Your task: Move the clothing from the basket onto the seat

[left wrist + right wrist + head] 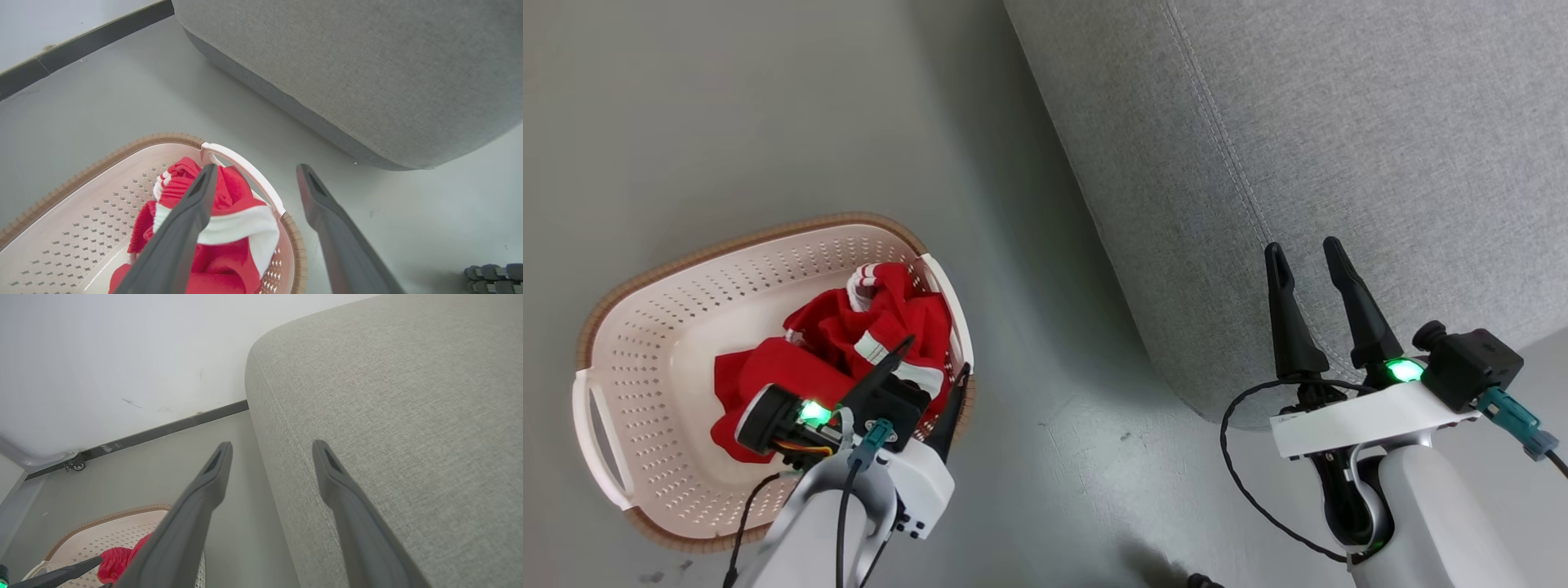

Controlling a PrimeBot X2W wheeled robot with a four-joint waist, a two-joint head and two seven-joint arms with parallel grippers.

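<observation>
Nearest: the white left arm (837, 506) and white right arm (1421, 490), both reaching forward from the bottom of the head view.
Seat (1339, 147): a large grey fabric-upholstered sofa cushion with stitched seams and nothing on it.
Basket (645, 343): an oval cream perforated plastic tub with a brown woven-look rim. It sits on the grey floor (768, 106) left of the seat, apart from it.
Clothing (837, 331): bright red garments with white stripes, heaped in the basket's seat-side end. The heap's long axis runs roughly toward the white handle (245, 171).
Key relation: the clothing lies just below and ahead of the left jaws. One finger (179, 237) is over the red fold and the other finger (331, 228) is outside the rim. The left arm is far nearer.
Left jaws: wide, empty, tilted down.
Right jaws: wide, empty, pointing along the seat's seam.
Likely need: a shift inward so both fingers clear the rim.
</observation>
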